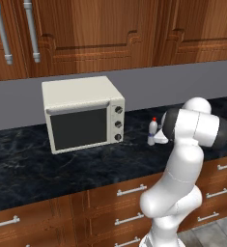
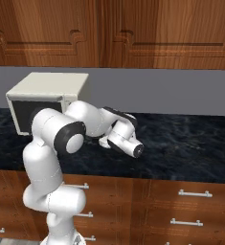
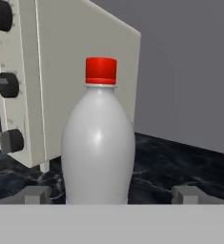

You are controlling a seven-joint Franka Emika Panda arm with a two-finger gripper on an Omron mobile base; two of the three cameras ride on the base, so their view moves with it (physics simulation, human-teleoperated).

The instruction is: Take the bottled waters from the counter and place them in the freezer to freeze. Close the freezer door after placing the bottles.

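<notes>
Two grey fingertips (image 3: 37, 194) of the wide-spread gripper (image 3: 112, 194) flank the upright clear-grey plastic bottle with a red cap (image 3: 99, 143), standing dead ahead beside the cream toaster oven (image 3: 61, 86).

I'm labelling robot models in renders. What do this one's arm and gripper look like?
The arm is glossy white with rounded, bulbous segments and dark bands at the joints. The hand is white with a dark end face. The gripper has two small grey, blocky fingertips. No cables or markings show.
</notes>
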